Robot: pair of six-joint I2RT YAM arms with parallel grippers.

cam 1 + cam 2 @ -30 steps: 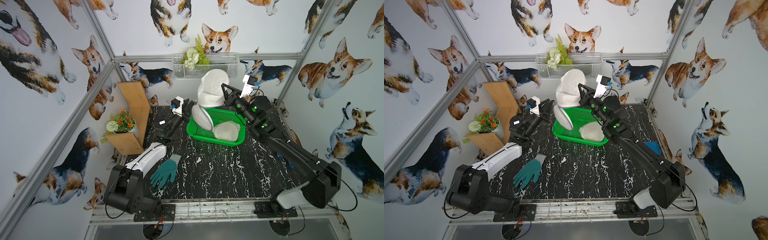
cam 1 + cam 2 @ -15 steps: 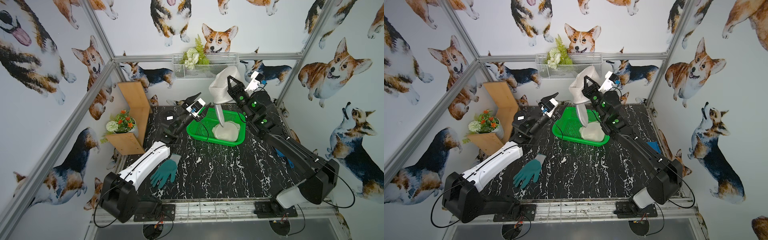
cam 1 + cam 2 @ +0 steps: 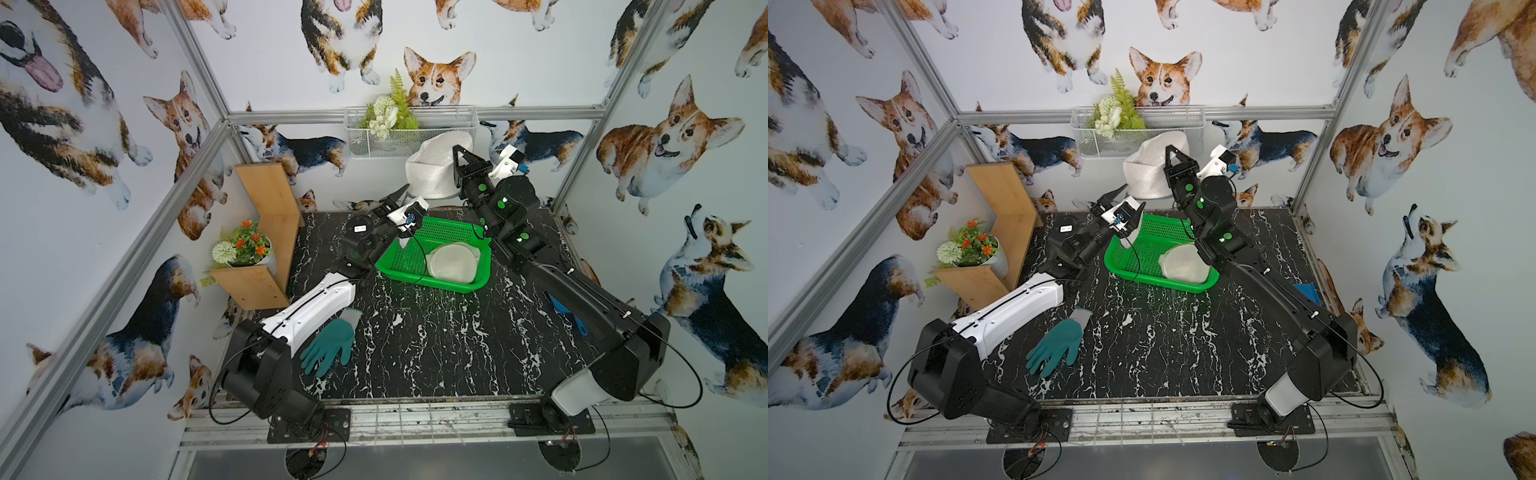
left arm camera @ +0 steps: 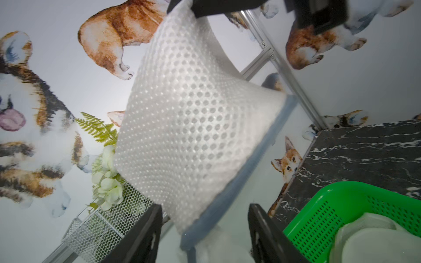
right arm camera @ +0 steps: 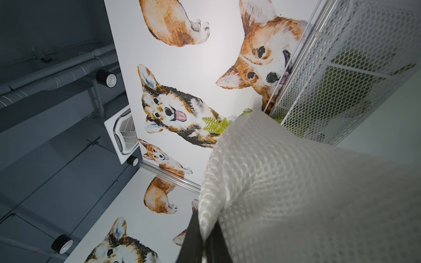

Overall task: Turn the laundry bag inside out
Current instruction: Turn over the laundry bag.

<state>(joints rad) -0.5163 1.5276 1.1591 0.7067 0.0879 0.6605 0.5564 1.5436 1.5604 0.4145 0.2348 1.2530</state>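
At rear, right pincer (image 5: 202, 230): clenched on bag (image 5: 307, 193) mesh; pinch plain in right wrist view only.
Left pincer (image 4: 205, 207): released, under bag; left wrist view alone shows grey hem (image 4: 257, 159) by its spread fingers (image 4: 141, 232).
Bag position: aloft near basket (image 3: 440, 120), both top views.

White walls (image 3: 270, 62) printed with corgis surround me, joined by aluminium posts (image 3: 194, 54). A wire basket (image 3: 357, 145) hangs on the back wall. Below it lies my black marbled tabletop (image 3: 436, 340), to its left stands a wooden shelf (image 3: 266, 187), and high above it a grey ceiling (image 5: 45, 159) carries a vent (image 5: 125, 134).
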